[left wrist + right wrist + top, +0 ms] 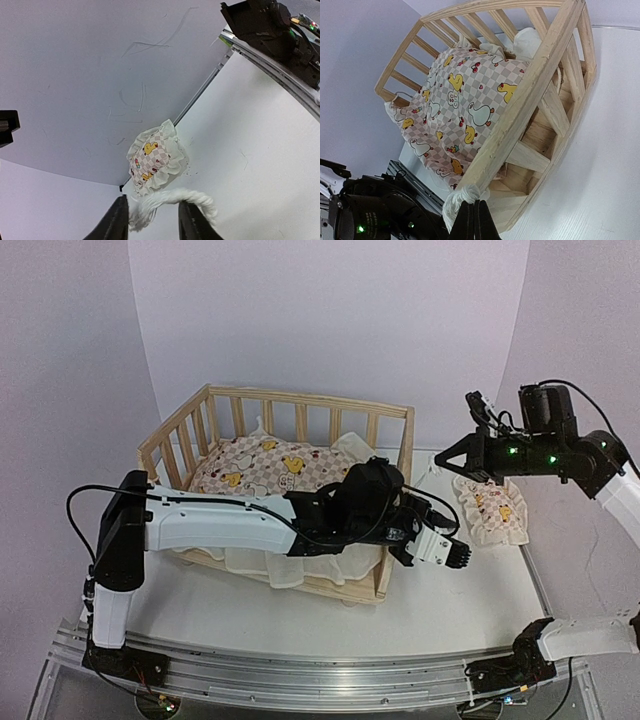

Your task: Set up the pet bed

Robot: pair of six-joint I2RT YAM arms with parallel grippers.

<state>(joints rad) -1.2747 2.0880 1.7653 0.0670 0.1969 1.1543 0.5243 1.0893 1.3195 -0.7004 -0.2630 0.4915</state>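
The pet bed (pixel 305 400) is set on the left half of the table (pixel 450 615). Its back rail is near the curved white backdrop (pixel 330 310), and its front edge is well back from the metal rail (pixel 300 672) at the table's near edge. It is filled by a duck-print cushion (pixel 265 465). Its front is crossed by the left arm (pixel 220 520), whose end effector (pixel 455 554) is held just past the front right corner. That end effector is partly open, with a white twisted cord lying between the fingers, not visibly clamped. A small pillow (pixel 490 510) lies just beyond it on open table. The right end effector (pixel 443 462) is closed near the bed's right side. A white tuft (pixel 456 200) is seen at its tips, but whether it is pinched cannot be told.
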